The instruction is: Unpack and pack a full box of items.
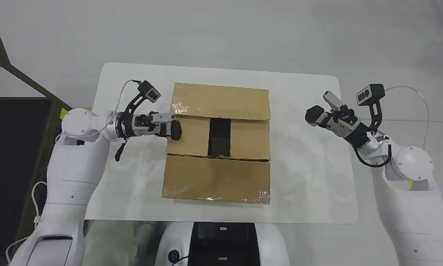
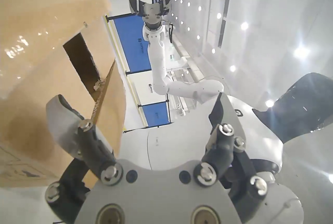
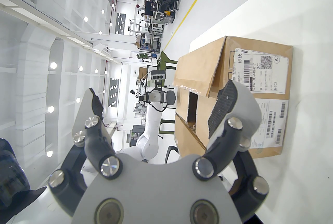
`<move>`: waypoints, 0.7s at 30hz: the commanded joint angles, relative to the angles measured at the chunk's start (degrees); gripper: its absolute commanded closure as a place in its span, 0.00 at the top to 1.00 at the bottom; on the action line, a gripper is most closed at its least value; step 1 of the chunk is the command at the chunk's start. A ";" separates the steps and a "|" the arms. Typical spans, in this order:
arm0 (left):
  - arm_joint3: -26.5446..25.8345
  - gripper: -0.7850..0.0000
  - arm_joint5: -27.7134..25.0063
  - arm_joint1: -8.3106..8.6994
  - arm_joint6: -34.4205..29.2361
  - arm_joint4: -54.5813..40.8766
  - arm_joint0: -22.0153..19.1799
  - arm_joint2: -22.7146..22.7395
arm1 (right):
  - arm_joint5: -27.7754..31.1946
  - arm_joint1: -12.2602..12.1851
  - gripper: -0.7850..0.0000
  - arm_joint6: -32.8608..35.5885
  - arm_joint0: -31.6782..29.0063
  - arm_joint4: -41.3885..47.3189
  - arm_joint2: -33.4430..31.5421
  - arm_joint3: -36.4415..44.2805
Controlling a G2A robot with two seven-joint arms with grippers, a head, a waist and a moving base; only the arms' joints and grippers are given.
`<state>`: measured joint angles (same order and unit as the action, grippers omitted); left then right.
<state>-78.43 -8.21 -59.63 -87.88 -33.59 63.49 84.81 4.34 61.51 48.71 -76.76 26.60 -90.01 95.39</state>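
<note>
The cardboard box stands closed but for a dark gap between its flaps, with bare bench around it. Our left end effector is released, spread wide at the box's left edge, one finger just beside a flap. Our right end effector, also released, hangs well right of the box. We judge a hasty lift could snag that flap and drag the box; the widest free room lies right of the box.
</note>
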 commanded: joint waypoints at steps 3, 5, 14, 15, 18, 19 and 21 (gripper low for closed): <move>1.63 1.00 0.32 0.18 -0.13 0.43 -0.36 -0.63 | 0.00 0.00 1.00 0.00 0.00 0.00 0.00 0.00; 2.31 1.00 0.45 0.33 -0.13 0.40 -0.47 -0.73 | 0.00 0.00 1.00 0.00 0.00 0.00 0.00 0.00; 7.28 1.00 0.91 0.19 2.99 -1.17 -3.74 -2.50 | 0.00 0.00 1.00 0.00 0.00 0.00 0.00 0.00; 7.91 1.00 0.86 0.12 3.23 -1.36 -4.29 -2.90 | 0.00 0.00 1.00 0.00 0.00 0.00 0.00 0.00; 9.66 1.00 0.53 -0.04 4.11 -2.10 -6.02 -3.56 | 0.00 0.00 1.00 0.00 0.00 0.00 0.00 0.00; 10.07 1.00 0.43 -0.07 4.24 -2.53 -6.53 -3.66 | 0.00 0.00 1.00 0.00 0.00 0.00 0.00 0.00; 10.71 1.00 0.13 -0.14 4.13 -3.62 -7.36 -3.79 | 0.00 0.00 1.00 0.00 0.00 0.00 0.00 0.00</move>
<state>-68.00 -7.93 -59.74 -83.64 -36.61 56.49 81.06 4.34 61.51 48.71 -76.76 26.60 -90.01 95.39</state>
